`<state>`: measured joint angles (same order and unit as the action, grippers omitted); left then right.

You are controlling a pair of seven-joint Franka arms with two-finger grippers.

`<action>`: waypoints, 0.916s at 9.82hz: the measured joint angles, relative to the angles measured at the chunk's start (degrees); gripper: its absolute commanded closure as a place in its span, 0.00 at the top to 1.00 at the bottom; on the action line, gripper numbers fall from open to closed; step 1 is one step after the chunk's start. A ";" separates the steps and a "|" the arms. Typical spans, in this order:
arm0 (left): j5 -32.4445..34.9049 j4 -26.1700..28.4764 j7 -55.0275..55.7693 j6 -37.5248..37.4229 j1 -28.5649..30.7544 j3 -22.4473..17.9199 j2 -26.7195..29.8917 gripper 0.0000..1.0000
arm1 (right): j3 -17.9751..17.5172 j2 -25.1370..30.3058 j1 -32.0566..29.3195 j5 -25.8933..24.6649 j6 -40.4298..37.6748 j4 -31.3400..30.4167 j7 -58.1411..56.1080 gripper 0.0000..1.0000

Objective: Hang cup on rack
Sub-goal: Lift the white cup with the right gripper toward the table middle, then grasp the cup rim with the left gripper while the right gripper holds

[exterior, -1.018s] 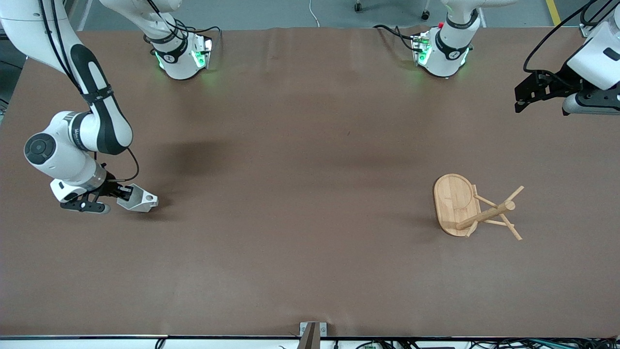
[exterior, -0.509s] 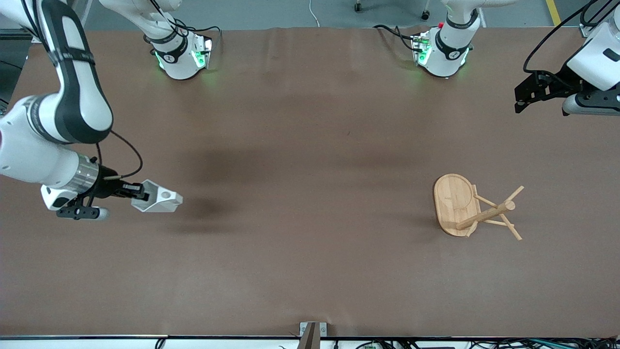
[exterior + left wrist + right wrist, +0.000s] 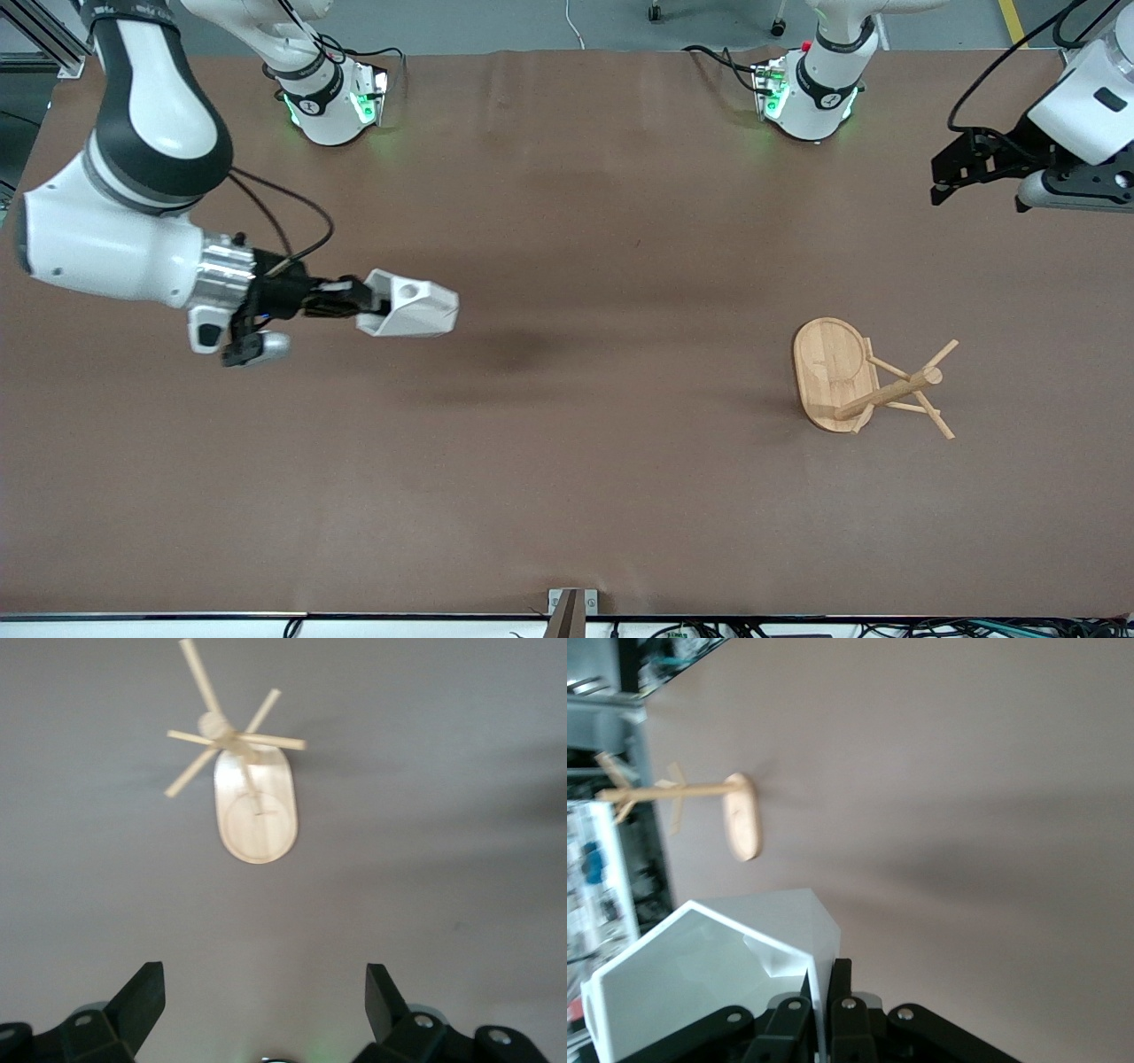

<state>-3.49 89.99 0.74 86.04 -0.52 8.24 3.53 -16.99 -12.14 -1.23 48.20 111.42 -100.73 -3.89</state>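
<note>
My right gripper (image 3: 368, 306) is shut on the rim of the white faceted cup (image 3: 409, 306) and holds it in the air over the table toward the right arm's end, its pierced handle tab on top. In the right wrist view the cup wall (image 3: 718, 983) sits clamped between the fingers (image 3: 842, 988). The bamboo rack (image 3: 864, 379) stands on its oval base toward the left arm's end, post and pegs up; it also shows in the left wrist view (image 3: 252, 780) and the right wrist view (image 3: 700, 811). My left gripper (image 3: 952, 168) hangs open and empty over the table's edge at its own end.
The two arm bases (image 3: 332, 97) (image 3: 806, 89) stand along the farthest edge from the front camera. A small metal bracket (image 3: 571, 607) sits at the nearest edge. The brown table surface (image 3: 576, 266) lies between cup and rack.
My right gripper has lifted the cup off the table and carried it toward the rack. The left arm has barely shifted.
</note>
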 measured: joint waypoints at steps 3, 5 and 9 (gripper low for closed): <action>-5.23 -0.06 -0.17 2.68 -5.51 4.63 -2.97 1.00 | -1.23 -0.04 3.72 15.17 -0.11 -3.74 -7.12 0.00; -5.29 -0.16 -0.05 8.83 -11.59 8.52 -4.52 1.00 | -1.51 -0.06 5.99 23.35 -0.03 -7.53 -12.46 0.00; -4.74 -0.26 -3.70 19.15 -24.36 9.78 -6.11 1.00 | -2.00 -0.04 8.59 32.11 0.00 -10.42 -15.16 0.00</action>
<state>-8.24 89.72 -2.95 105.19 -24.88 18.01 -2.58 -18.99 -12.18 7.37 80.32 111.41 -111.15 -19.06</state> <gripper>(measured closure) 0.000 0.938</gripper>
